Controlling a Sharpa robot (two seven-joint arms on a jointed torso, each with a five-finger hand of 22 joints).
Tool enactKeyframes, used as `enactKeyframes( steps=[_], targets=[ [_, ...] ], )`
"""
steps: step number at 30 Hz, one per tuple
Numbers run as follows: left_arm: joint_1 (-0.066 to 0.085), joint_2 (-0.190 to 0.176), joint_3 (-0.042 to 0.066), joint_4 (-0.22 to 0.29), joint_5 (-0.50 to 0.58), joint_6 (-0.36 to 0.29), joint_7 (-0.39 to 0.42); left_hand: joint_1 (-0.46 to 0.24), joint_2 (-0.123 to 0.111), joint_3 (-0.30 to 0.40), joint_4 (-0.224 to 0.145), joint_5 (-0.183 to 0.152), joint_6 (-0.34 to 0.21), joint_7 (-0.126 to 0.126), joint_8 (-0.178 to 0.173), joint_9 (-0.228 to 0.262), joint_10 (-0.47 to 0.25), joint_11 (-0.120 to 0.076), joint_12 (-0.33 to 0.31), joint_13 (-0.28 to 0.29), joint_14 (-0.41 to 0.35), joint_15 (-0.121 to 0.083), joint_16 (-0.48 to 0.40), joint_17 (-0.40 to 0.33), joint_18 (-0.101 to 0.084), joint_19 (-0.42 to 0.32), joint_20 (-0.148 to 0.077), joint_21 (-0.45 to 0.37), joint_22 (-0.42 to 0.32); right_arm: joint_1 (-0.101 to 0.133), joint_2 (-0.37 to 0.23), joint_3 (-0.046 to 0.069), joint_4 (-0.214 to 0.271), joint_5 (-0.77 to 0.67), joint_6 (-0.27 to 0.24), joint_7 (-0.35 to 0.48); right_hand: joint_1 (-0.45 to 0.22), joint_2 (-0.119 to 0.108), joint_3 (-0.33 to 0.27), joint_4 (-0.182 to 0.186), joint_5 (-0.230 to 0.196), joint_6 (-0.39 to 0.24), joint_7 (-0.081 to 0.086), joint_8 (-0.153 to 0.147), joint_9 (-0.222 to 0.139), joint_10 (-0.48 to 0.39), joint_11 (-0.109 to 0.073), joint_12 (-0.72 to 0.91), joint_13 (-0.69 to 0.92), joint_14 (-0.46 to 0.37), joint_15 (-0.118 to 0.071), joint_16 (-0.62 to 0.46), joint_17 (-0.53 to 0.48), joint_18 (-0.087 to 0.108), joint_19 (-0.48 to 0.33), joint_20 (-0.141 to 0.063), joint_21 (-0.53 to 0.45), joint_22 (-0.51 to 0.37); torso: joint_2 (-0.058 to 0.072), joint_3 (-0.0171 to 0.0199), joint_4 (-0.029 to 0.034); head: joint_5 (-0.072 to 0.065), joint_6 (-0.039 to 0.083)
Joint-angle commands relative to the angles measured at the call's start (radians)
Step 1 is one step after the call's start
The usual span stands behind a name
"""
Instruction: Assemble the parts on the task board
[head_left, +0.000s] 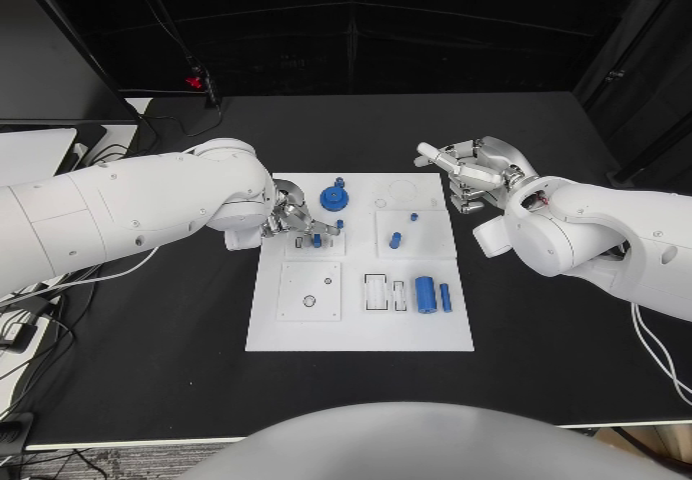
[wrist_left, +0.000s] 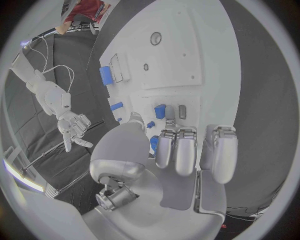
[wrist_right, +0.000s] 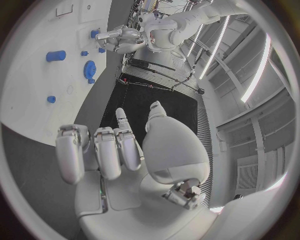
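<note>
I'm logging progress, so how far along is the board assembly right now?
Early to midway, as far as I can tell. On the white rectangular task board, a round blue gear-like part and two small blue pegs already stand in place. The left robot hand is at a small blue piece on the board. A large blue cylinder still lies loose. The right robot hand hovers empty.

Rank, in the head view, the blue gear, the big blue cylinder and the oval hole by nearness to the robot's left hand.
From the left hand:
1. Blue gear, just beyond it, at the board's far edge.
2. Oval hole, in the board's near left plate.
3. Big blue cylinder, lying at the near right.
</note>
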Motion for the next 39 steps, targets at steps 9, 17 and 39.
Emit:
enactKeyframes(
  steps=[9, 17, 39],
  targets=[
    [0.03, -0.08, -0.005, 0.086, -0.015, -0.093, 0.076, -0.032, -0.021, -0.04, -0.001, -0.004, 0.01, -0.007, 0.012, 0.01, 0.103, -0.003, -0.005, 0.263, 0.103, 0.001, 0.001, 0.263, -0.006, 0.106, 0.004, 0.003, 0.263, 0.0, 0.001, 0.0, -0.008, 0.004, 0.008, 0.003, -0.006, 0.006, -0.005, 0.0, 0.006, -0.004, -0.003, 0.004, -0.001, 0.108, -0.004, 0.002, 0.263, 0.108, -0.001, 0.002, 0.263, -0.002, 0.053, -0.002, -0.002, 0.236, 0.0, 0.0006, 0.0013, 0.003, 0.0],
    [0.078, -0.119, -0.005, 0.116, -0.015, -0.051, 0.083, -0.01, -0.017, -0.033, -0.003, -0.002, 0.012, -0.008, 0.012, 0.012, 0.103, -0.003, -0.005, 0.263, 0.103, 0.0, 0.001, 0.263, -0.006, 0.106, 0.002, 0.003, 0.263, -0.002, 0.002, 0.0, -0.012, 0.004, 0.008, 0.0, -0.006, 0.006, -0.005, 0.0, 0.006, -0.004, -0.003, 0.004, -0.001, 0.108, -0.004, 0.002, 0.263, 0.108, -0.001, 0.002, 0.263, -0.002, 0.052, -0.002, -0.002, 0.236, 0.001, 0.0002, -0.0011, 0.011, 0.0],
    [0.113, -0.065, -0.005, -0.114, -0.015, 0.066, 0.086, 0.002, -0.006, -0.028, -0.003, 0.001, 0.03, -0.011, 0.013, 0.012, 0.103, -0.005, -0.005, 0.263, 0.103, -0.005, 0.001, 0.263, -0.006, 0.106, 0.0, 0.003, 0.263, -0.003, 0.01, 0.0, -0.022, 0.001, 0.007, -0.002, -0.006, 0.008, -0.005, 0.0, 0.006, -0.005, -0.003, 0.005, -0.001, 0.108, -0.004, 0.002, 0.263, 0.108, -0.002, 0.002, 0.263, -0.001, 0.051, -0.002, -0.004, 0.236, 0.001, -0.001, -0.0012, 0.048, 0.019]
  ],
)
